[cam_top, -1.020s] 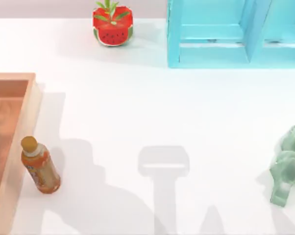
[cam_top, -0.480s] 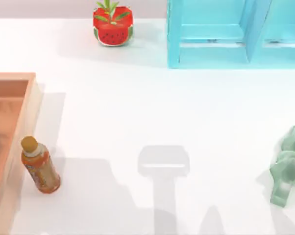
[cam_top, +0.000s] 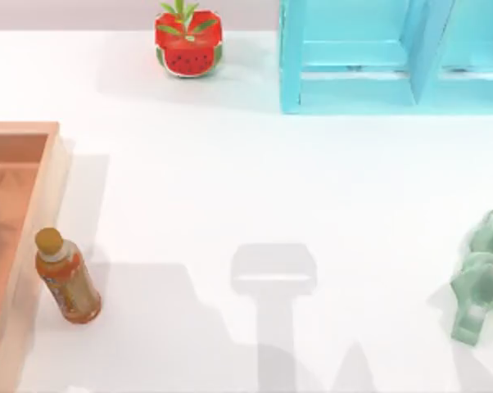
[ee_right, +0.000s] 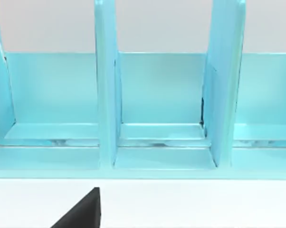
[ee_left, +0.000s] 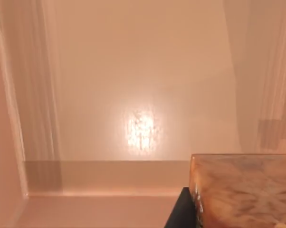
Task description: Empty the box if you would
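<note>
At the bench's left edge lay the box (cam_top: 21,205), its visible floor bare. The left gripper (ee_left: 178,216) hung over that floor. A brown-orange drink bottle was held in its jaws. Another orange drink bottle (cam_top: 66,278) stood upright just outside the box's right rim, likely already removed. Farther right were a watermelon planter (cam_top: 187,41), a turquoise shelf unit (cam_top: 353,57) and a pale green moulded piece (cam_top: 478,286), none of them in the way. The right gripper (ee_right: 81,211) faced the shelf, its jaws unreadable.

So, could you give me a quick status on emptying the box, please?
Left wrist view looks into the box, a brown-orange drink bottle held in the gripper. Another bottle upright on the table just outside its rim.
</note>
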